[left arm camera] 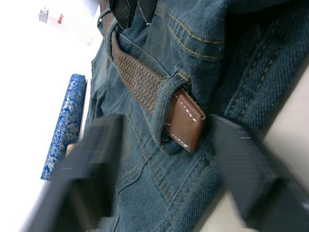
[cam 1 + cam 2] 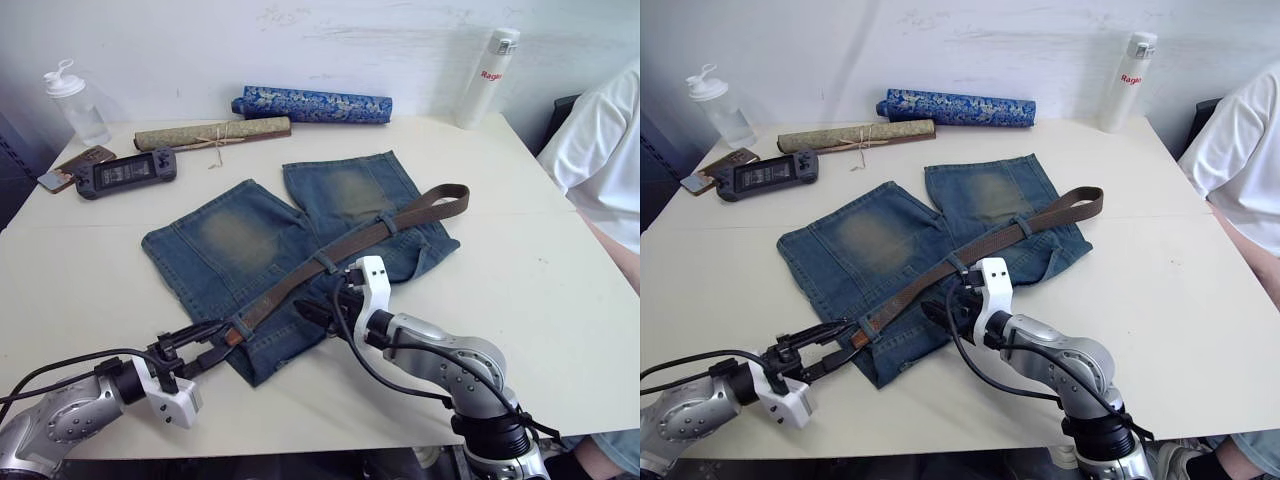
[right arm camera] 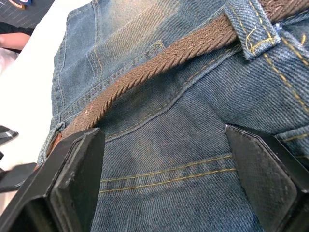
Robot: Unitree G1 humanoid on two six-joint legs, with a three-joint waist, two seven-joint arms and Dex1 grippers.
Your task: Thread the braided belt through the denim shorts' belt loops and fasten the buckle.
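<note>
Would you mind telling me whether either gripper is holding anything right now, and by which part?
Nothing is held. The left gripper is open around the braided belt's tan tip; the right gripper is open above the denim shorts.

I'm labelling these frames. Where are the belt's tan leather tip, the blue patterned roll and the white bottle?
tan leather tip [image 1: 187,122]: left wrist view, flat face past the belt loop.
blue patterned roll [image 2: 312,104]: left eye view, mid-length.
white bottle [image 2: 487,85]: left eye view, body by the red lettering.
</note>
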